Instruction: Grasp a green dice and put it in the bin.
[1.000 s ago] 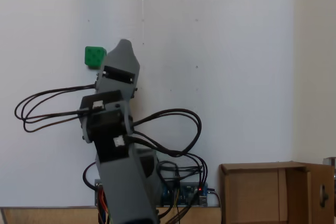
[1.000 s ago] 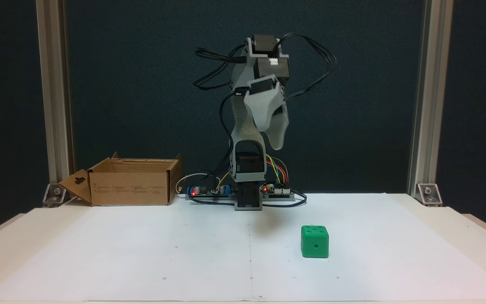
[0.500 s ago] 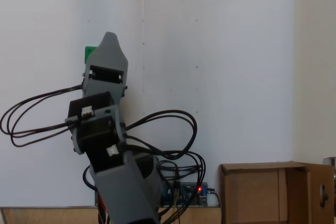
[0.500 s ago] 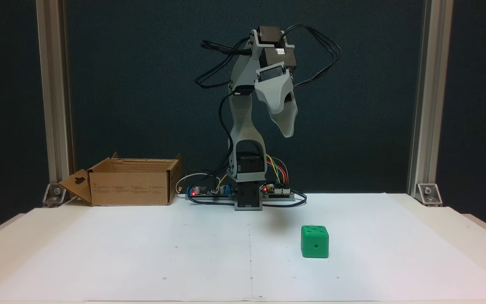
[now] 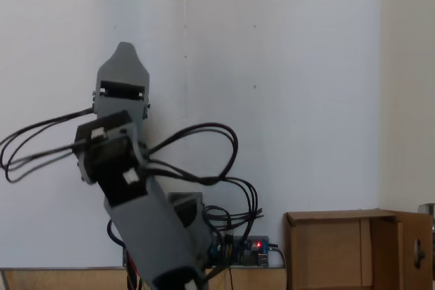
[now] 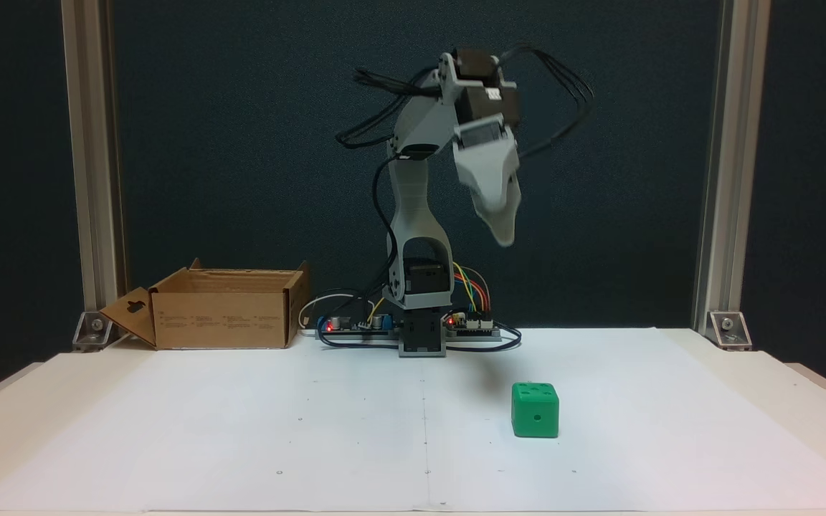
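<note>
The green dice (image 6: pixel 535 410) rests on the white paper, right of centre, in a fixed view from the front. My gripper (image 6: pixel 505 234) hangs high in the air above and slightly left of it, pointing down, blurred, with a single tip showing. From above, in the other fixed view, the gripper (image 5: pixel 124 49) covers the spot where the dice lies, so the dice is hidden there. The bin (image 6: pixel 219 315) stands at the back left beside the arm's base, and in the view from above the bin (image 5: pixel 326 249) sits at the lower right.
White paper (image 6: pixel 241 430) covers the table. A circuit board with wires (image 6: pixel 474 324) lies at the arm's base. Aluminium posts (image 6: pixel 94 165) stand at both back corners. Loose black cables (image 5: pixel 41 144) loop out from the arm.
The arm has swung toward the dice's side: rightward in the front view, leftward from above. The gripper now covers the dice in the view from above. The dice has not moved.
</note>
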